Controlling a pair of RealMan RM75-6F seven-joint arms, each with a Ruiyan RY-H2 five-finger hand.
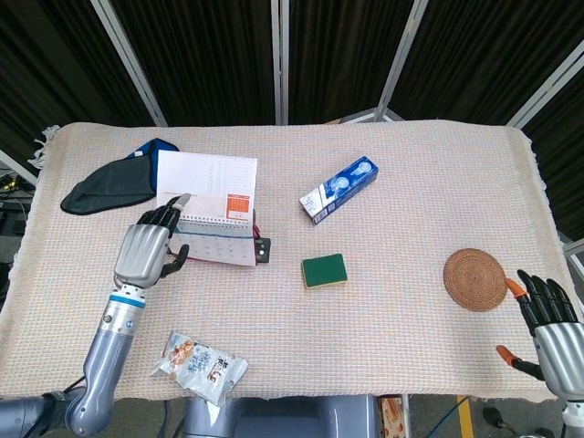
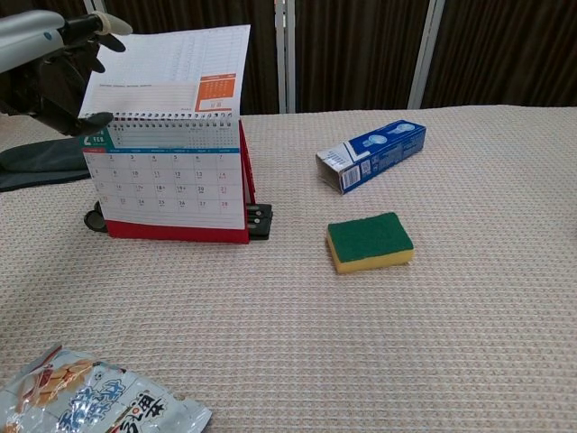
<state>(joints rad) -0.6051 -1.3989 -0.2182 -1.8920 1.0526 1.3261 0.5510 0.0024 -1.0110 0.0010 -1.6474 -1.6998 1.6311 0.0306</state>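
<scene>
A red-based desk calendar [image 1: 217, 245] [image 2: 171, 185] stands left of centre on the woven cloth. Its top page [image 1: 208, 185] [image 2: 167, 70] is lifted upright above the spiral binding. My left hand [image 1: 146, 251] [image 2: 50, 59] holds that page by its left edge, one finger over the top corner and the thumb under it. My right hand [image 1: 547, 321] sits at the table's near right corner, fingers spread, holding nothing, just right of a round woven coaster [image 1: 475, 279]. It does not show in the chest view.
A blue light bulb box [image 1: 339, 189] [image 2: 371, 153] lies behind a green-and-yellow sponge [image 1: 324, 270] [image 2: 370, 241]. A snack bag [image 1: 199, 365] [image 2: 86, 401] lies at the near left edge. A dark pouch [image 1: 114, 185] [image 2: 36, 162] lies far left. A black clip [image 1: 263, 250] adjoins the calendar's base.
</scene>
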